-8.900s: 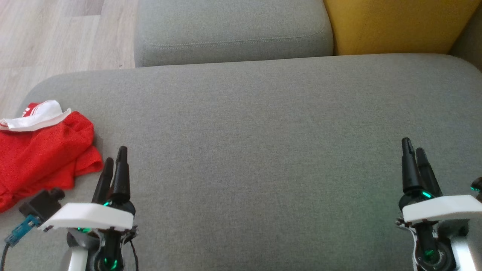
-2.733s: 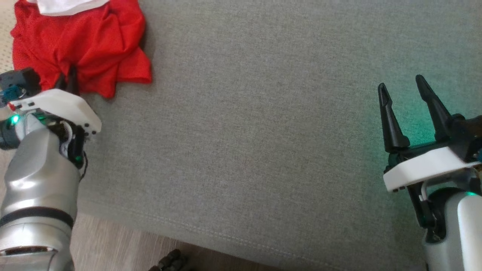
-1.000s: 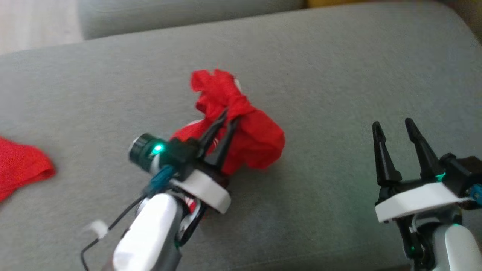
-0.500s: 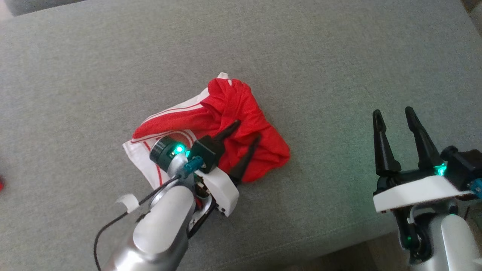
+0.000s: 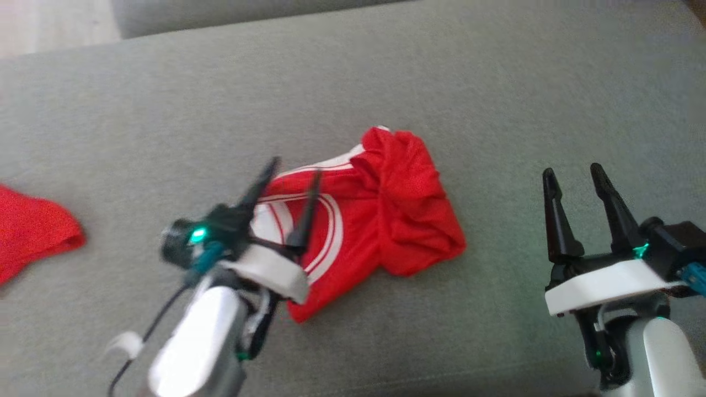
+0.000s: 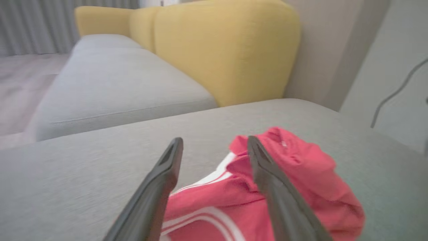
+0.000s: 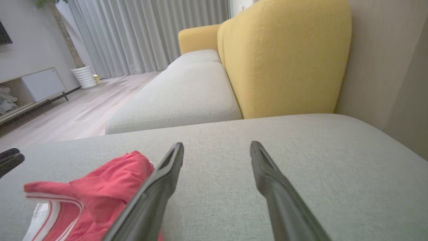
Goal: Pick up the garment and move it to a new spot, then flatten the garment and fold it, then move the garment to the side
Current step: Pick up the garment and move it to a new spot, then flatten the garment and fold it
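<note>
The left hand (image 5: 295,168) is smeared by motion in the head view, and its white wrist plate hides the near left part of the red garment (image 5: 397,209). Whether its fingertips touch the cloth cannot be told. In the left wrist view its two fingers stand wide apart with nothing between them, above the garment's white stripes (image 6: 207,214). The garment lies crumpled near the middle of the grey sofa seat (image 5: 496,82). A second red cloth (image 5: 33,237) is cut off by the left edge. The right hand (image 5: 571,171) is spread and empty, well apart from the garment. A second ago the left hand was open over the bunched garment; now it has drawn back toward the striped end.
</note>
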You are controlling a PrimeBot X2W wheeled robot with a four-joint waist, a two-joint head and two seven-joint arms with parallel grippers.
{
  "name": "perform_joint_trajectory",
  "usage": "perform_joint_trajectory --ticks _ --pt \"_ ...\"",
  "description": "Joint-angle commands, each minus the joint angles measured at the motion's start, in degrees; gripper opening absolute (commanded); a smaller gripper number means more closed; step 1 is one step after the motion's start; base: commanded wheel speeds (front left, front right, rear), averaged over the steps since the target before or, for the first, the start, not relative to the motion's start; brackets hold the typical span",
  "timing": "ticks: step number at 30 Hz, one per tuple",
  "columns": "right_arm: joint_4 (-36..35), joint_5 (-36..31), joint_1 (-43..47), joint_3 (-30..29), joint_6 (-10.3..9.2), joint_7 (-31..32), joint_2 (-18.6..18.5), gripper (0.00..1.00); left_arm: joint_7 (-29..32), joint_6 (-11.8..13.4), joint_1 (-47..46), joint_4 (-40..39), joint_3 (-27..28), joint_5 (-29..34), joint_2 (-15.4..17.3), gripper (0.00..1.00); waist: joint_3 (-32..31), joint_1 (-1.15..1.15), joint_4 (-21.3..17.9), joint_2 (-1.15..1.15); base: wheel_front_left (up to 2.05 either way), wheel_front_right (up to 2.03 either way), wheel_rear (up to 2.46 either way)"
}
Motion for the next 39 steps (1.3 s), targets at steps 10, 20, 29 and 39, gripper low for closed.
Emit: perform_joint_trajectory --ticks 10,20,29,39 --pt "-1.7 -0.9 1.1 2.0 0.44 1.3 -0.3 1.0 -0.7 2.9 6.5 -6.7 12.4 -1.9 5.4 1.0 -6.0 0.0 7.1 0.0 0.0 0.0 0.0" --pt "-1.8 -1.5 4.7 2.0 0.44 2.4 -0.3 1.0 -0.7 2.8 14.5 -9.0 14.4 -2.0 7.5 1.0 -10.1 0.0 8.4 0.0 0.0 0.0 0.0" --pt "-2.7 -2.1 7.8 1.7 0.44 3.1 -0.3 1.0 0.2 4.1 18.2 -11.7 13.6 -0.9 8.8 1.0 -11.7 0.0 7.7 0.0 0.0 0.0 0.0" --pt "-3.6 -2.2 8.9 1.6 0.44 3.7 -0.3 1.0 0.8 5.0 19.3 -13.1 13.3 -0.9 9.1 1.0 -11.9 0.0 7.5 0.0 0.0 0.0 0.0"
